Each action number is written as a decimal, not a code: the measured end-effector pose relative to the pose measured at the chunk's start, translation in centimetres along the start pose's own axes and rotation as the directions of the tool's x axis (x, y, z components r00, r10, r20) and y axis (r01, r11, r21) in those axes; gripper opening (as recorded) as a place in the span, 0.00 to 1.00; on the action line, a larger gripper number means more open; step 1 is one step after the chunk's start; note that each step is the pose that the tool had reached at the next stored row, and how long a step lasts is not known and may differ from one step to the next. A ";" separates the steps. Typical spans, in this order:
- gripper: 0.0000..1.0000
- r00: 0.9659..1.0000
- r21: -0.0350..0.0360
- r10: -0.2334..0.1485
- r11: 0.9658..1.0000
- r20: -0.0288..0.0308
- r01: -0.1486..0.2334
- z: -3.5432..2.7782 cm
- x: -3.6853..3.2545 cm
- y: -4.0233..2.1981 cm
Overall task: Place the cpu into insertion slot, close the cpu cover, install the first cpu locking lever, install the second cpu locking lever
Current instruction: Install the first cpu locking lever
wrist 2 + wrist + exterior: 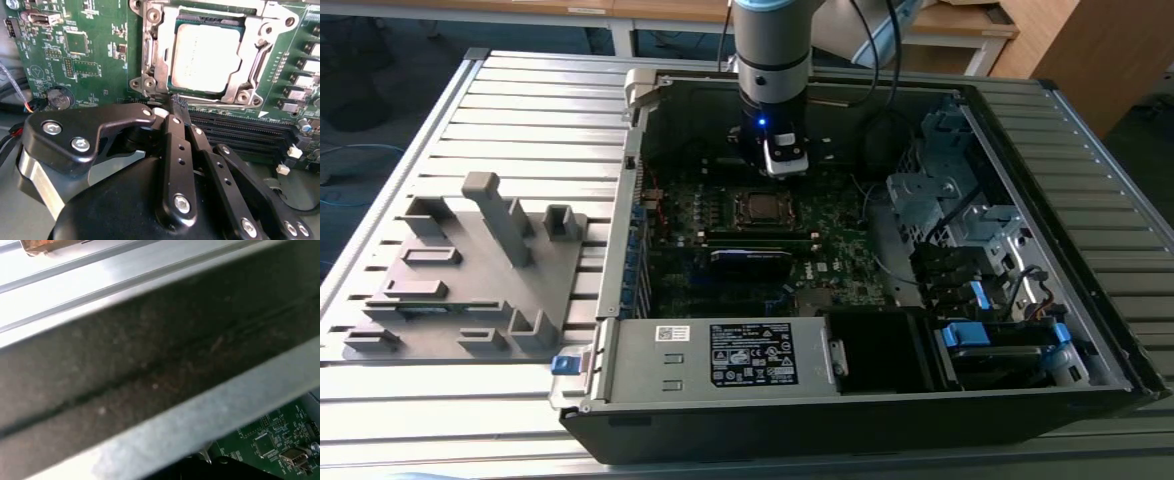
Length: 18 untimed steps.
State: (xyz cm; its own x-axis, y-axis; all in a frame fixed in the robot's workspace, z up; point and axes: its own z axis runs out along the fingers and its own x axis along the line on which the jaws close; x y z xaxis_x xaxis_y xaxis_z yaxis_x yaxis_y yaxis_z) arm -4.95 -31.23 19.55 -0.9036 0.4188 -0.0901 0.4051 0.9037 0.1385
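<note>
Hovering just beside cpu cover [150, 57], gripper [176, 106] pinched together; cpu [207, 57] seated inside.

cpu [207, 57]: dull silver metal | cpu cover [159, 55]: shiny bare metal | end effector [176, 106]: matt black

In the exterior view I see a silver-grey metal worktop [520, 100] made of long ribbed slats that run from the exterior view's left to its right. Two things lie directly on it. Toward the exterior view's right, a large black computer case [854, 435] lies on its side with the open side up. Just beside it, toward the exterior view's left, lies a flat grey plastic fixture plate [447, 300] with several upright blocks and one tall post [486, 210]. I cannot tell if plate and case touch. A small blue piece [564, 365] sits at the case's corner next to the plate.
</note>
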 end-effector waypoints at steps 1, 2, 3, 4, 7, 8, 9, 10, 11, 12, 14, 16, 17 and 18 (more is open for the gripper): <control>0.11 1.000 0.000 0.000 1.000 0.000 0.000 0.00 0.00 0.00; 0.11 1.000 0.000 0.000 1.000 0.000 0.000 0.01 0.00 0.00; 0.11 1.000 -0.001 0.000 1.000 0.000 0.000 0.04 0.00 0.03; 0.11 1.000 -0.001 0.000 1.000 0.001 0.000 0.05 0.00 0.02; 0.11 1.000 0.000 0.000 1.000 0.000 0.000 -0.15 -0.01 0.02; 0.11 1.000 0.000 0.000 1.000 0.000 0.000 -0.27 -0.02 0.04; 0.11 1.000 0.000 0.000 1.000 0.000 0.000 -0.39 -0.03 0.06; 0.11 1.000 0.000 0.000 1.000 0.000 0.000 -0.50 -0.04 0.08; 0.11 1.000 0.000 0.000 1.000 0.000 0.000 -0.59 -0.05 0.09; 0.11 1.000 0.000 0.000 1.000 0.000 0.000 -0.68 -0.06 0.10; 0.11 1.000 0.000 0.000 1.000 0.001 0.000 -0.73 -0.04 0.16; 0.11 1.000 0.000 0.000 1.000 0.001 0.000 -0.74 0.03 0.24; 0.11 1.000 -0.001 0.000 1.000 0.001 0.000 -0.74 0.07 0.29; 0.11 1.000 -0.001 0.000 1.000 0.001 0.000 -0.74 0.12 0.33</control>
State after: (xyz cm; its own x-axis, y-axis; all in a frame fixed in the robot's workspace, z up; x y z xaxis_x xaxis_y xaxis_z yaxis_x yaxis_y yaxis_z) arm -5.03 -30.94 20.31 -0.9034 0.4191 -0.0908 0.4051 0.9036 0.1394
